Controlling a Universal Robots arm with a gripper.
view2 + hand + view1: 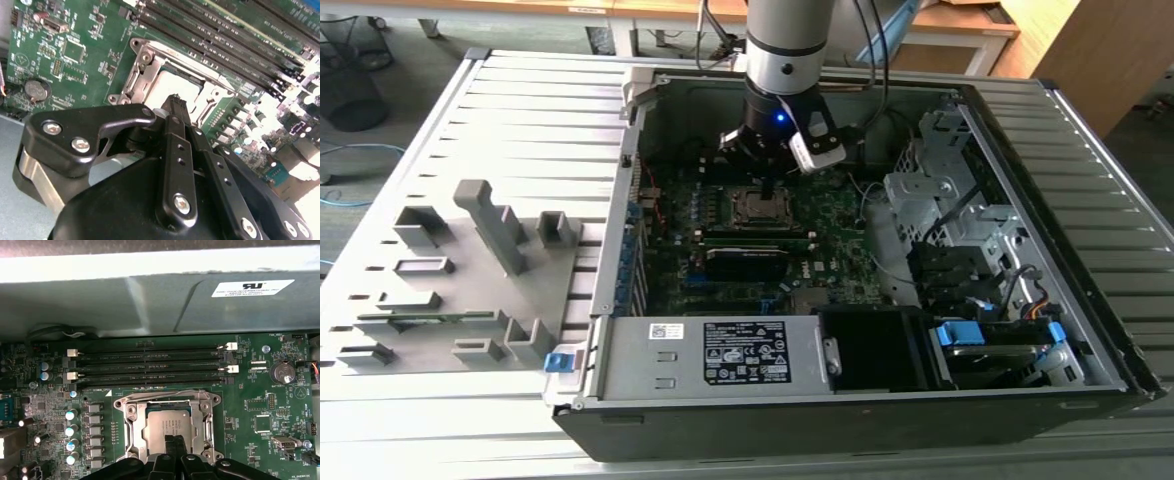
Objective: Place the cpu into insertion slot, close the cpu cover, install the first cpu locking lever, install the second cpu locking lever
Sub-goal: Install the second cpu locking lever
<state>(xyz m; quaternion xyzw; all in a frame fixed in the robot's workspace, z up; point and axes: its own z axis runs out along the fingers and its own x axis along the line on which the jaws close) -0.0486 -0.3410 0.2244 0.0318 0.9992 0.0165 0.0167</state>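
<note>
First wrist view: we see the small square cpu with its dull silver-grey metal top [167, 424] seated in the socket on the green motherboard [260, 390], and the thin silvery metal cpu cover [131, 426] lies flat around it, framing the chip. The black two-finger tool [174, 446] hangs just above the chip, its fingers [176, 131] pressed together, holding nothing. In the exterior view we note the tool [762, 182] reaching down into the open black computer case [854, 420] on the grey slatted desk [520, 130].

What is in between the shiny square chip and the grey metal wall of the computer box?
In the first wrist view, long black memory slots on the green board lie between the silver-grey square cpu and the grey metal case wall.
</note>
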